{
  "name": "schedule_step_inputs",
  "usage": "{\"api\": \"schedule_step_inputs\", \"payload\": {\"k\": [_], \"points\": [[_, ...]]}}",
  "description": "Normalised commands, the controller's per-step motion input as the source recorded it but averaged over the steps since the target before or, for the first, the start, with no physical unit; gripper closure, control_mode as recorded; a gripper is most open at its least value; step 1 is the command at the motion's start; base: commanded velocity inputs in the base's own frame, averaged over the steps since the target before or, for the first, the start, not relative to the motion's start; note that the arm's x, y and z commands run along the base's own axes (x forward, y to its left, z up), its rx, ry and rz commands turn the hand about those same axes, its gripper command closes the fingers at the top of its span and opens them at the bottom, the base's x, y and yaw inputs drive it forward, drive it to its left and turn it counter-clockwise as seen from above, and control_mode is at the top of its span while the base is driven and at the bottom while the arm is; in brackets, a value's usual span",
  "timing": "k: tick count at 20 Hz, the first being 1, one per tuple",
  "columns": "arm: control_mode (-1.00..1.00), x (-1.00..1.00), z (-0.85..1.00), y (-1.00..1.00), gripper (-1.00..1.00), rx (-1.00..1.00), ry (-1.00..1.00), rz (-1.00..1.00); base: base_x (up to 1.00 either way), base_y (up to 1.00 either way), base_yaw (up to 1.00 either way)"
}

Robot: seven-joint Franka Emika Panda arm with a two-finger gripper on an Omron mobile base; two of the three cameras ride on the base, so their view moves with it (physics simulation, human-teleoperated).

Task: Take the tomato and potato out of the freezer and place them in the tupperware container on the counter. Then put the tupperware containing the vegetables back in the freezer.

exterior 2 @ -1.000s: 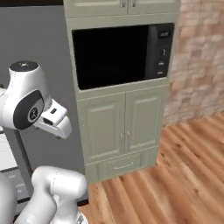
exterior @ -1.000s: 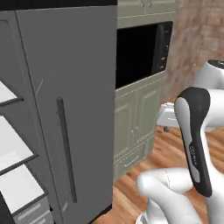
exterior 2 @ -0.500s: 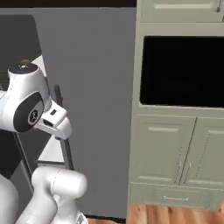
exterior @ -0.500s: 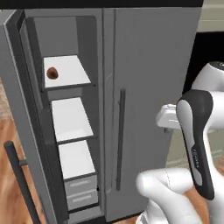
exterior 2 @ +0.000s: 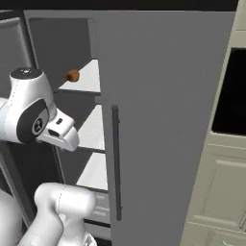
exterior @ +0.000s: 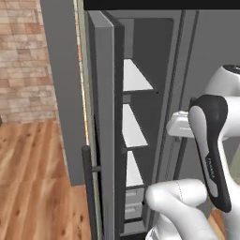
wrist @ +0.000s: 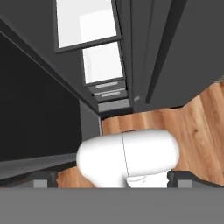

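Note:
The freezer (exterior 2: 91, 129) stands open, with white shelves and small drawers at the bottom. The brown potato (exterior 2: 72, 75) lies on the top shelf near its left front edge. In the left base view the open freezer door (exterior: 105, 117) shows edge-on, with its dark bar handle (exterior: 86, 187) on the side away from the white shelves (exterior: 133, 77). My gripper (wrist: 113, 179) is open and empty, its fingertips (wrist: 43, 179) far apart, looking down at the freezer's lower shelves (wrist: 103, 61) and the floor. The arm hangs in front of the freezer, well short of the potato. The tomato, the tupperware container and the counter are out of view.
A closed grey door with a long dark handle (exterior 2: 115, 163) stands right of the freezer. Beyond it are a black microwave front (exterior 2: 233, 91) and cream cabinets (exterior 2: 221, 192). A brick wall (exterior: 23, 56) and wooden floor (exterior: 37, 178) lie left of the open door.
The whole picture has shifted: the base has driven, bringing the open freezer into both base views and its door edge-on on the left. The gripper has stayed open.

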Motion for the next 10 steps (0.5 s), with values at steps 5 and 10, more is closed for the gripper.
{"api": "schedule_step_inputs", "payload": {"k": [5,10], "points": [[1.0,0.0,0.0,0.0,-1.0,0.0,0.0,0.0,0.74,0.35,0.14],[1.0,0.0,0.0,0.0,-1.0,0.0,0.0,0.0,0.85,0.0,0.21]]}}
